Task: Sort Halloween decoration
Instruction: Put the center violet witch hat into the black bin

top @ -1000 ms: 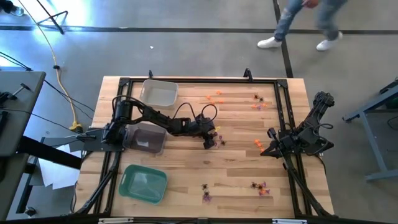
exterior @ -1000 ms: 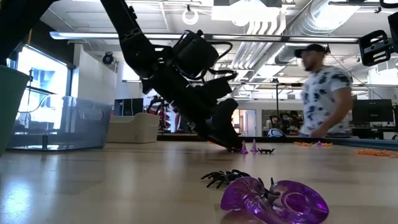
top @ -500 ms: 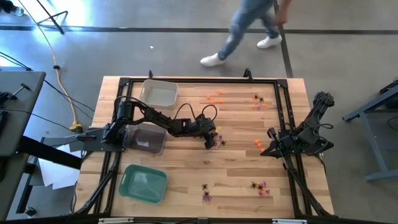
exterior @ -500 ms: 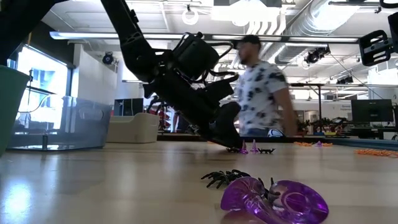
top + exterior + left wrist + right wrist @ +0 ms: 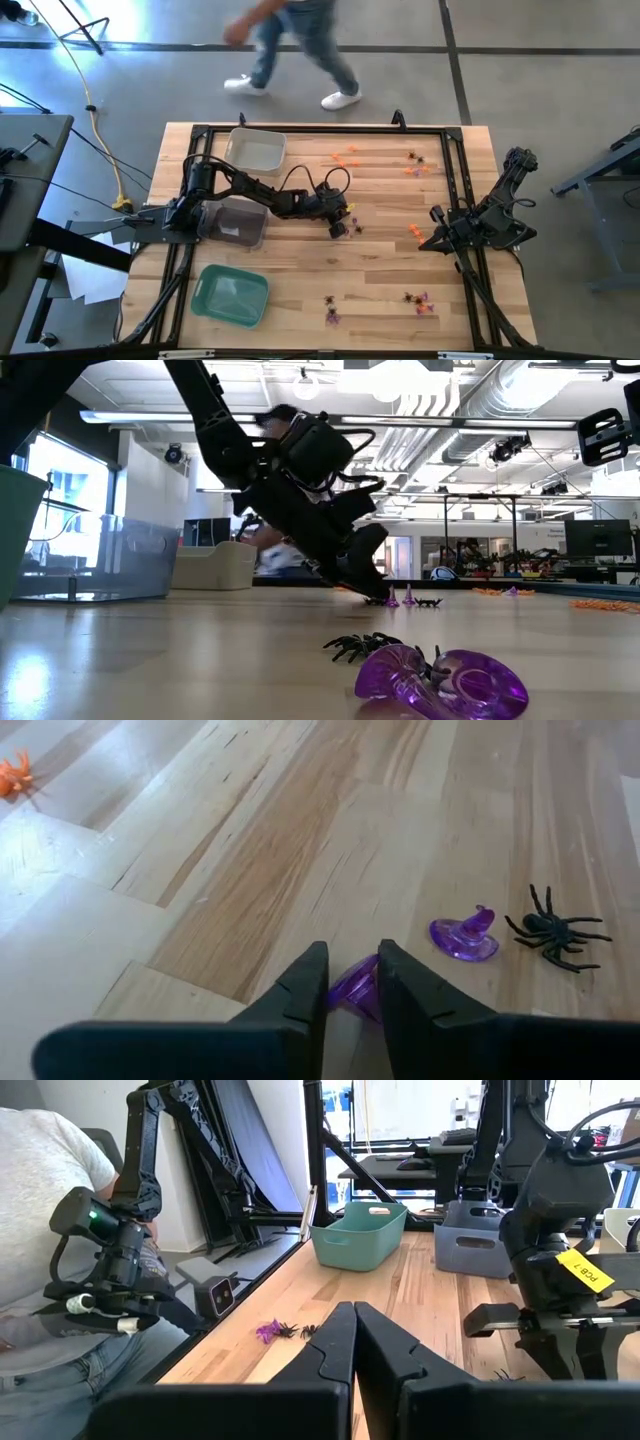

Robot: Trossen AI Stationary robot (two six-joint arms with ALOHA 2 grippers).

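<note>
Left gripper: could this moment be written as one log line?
left gripper: closing on purple trinket | right gripper: shut, parked at table's right | purple hat, black spider: untouched

On the table (image 5: 300, 270), three trays sit along the left side — one (image 5: 255, 150) near the far left corner, one (image 5: 238, 222) at mid-edge under the left arm, one (image 5: 232, 295) near the front left corner. The left tool (image 5: 339, 226) is down at the table's middle, with a trinket (image 5: 352, 990) between its fingers and two more trinkets (image 5: 505, 932) just beside it. Other trinket clusters lie toward the far edge (image 5: 347, 155), the far right corner (image 5: 414, 164) and the front edge (image 5: 331, 309). The right tool (image 5: 428, 243) rests near the right edge. A person (image 5: 290, 50) is on the floor beyond the far edge.
</note>
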